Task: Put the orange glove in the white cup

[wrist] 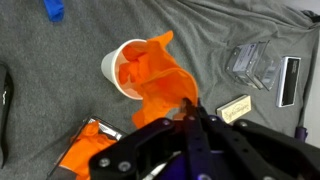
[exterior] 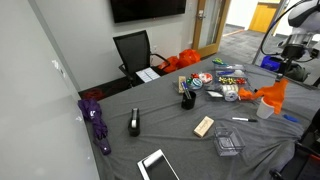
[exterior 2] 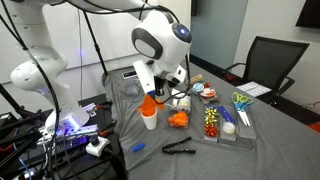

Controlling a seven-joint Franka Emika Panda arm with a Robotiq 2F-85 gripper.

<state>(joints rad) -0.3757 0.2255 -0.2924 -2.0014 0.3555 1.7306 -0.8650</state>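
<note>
The white cup (wrist: pixel 112 62) stands upright in the upper centre of the wrist view, with its mouth open. The orange glove (wrist: pixel 160 80) is crumpled and lies partly inside it, the rest spilling over the rim toward the lower right. In both exterior views the glove rises above the cup.

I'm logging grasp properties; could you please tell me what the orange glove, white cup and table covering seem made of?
The orange glove looks like soft matte rubber or coated fabric: it drapes and folds over the rim. The white cup is probably paper or foam: thin, opaque, dull rim. The table covering is gray matte cloth, faintly wrinkled.
</note>
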